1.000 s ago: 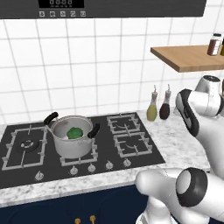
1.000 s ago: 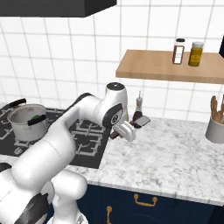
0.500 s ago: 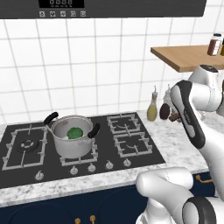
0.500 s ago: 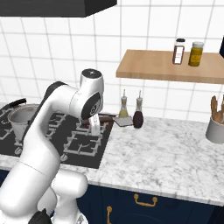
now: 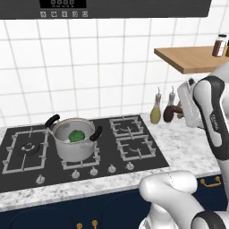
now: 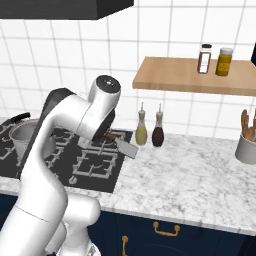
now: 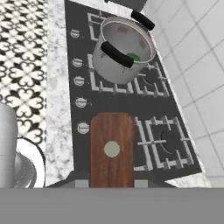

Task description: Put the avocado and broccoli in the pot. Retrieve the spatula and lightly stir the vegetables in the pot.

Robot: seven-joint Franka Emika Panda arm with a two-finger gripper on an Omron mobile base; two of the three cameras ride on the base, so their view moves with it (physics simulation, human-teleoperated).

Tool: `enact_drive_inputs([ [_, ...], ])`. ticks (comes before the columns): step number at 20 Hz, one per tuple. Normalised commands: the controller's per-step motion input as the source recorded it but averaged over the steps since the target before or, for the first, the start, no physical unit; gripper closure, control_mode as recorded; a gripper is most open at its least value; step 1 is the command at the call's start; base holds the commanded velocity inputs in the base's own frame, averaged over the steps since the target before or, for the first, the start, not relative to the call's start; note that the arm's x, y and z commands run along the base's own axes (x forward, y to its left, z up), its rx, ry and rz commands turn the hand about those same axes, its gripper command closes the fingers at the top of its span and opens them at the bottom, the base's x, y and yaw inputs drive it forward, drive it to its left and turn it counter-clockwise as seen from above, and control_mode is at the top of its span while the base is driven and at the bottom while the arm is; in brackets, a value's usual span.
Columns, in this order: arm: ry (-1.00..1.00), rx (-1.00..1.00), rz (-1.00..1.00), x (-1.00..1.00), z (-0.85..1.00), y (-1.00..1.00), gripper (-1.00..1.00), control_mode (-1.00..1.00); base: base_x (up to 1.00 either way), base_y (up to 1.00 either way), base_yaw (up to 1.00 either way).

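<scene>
My gripper (image 6: 106, 136) is shut on the spatula (image 6: 125, 147), whose grey blade sticks out to the right over the hob's right edge. In the hand view the spatula's brown handle (image 7: 111, 148) runs up from my gripper (image 7: 111, 183) and points toward the pot (image 7: 122, 50). The steel pot (image 5: 74, 142) stands on the hob's middle burners, well to the left of my gripper (image 5: 181, 110). A green clump, the broccoli (image 5: 77, 135), lies inside it, also seen as a green patch (image 7: 133, 57). I cannot make out the avocado.
Two bottles (image 6: 141, 131) (image 6: 158, 132) stand at the wall just right of the hob (image 5: 134, 150). A wooden shelf (image 6: 195, 75) with jars hangs above the marble counter (image 6: 200, 180). A utensil holder (image 6: 246, 147) stands at the far right.
The arm has swung left from the counter toward the hob, carrying the spatula with it. The pot and its contents have not moved.
</scene>
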Motion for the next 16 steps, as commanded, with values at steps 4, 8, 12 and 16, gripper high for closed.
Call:
enact_drive_inputs([
  [4, -0.14, 0.39, -0.49, 0.0, 0.41, 0.3, 1.0, -1.0, 0.0, 0.0, 0.0],
  [8, -0.12, 0.26, -0.44, 0.11, 0.2, 0.42, 1.0, -1.0, 0.0, 0.0, 0.0],
  [12, -0.03, 0.29, -0.32, 0.37, 0.16, 0.14, 1.0, -1.0, 0.0, 0.0, 0.0],
  [16, -0.05, 0.34, -0.31, 0.01, 0.34, -0.09, 1.0, -1.0, 0.0, 0.0, 0.0],
])
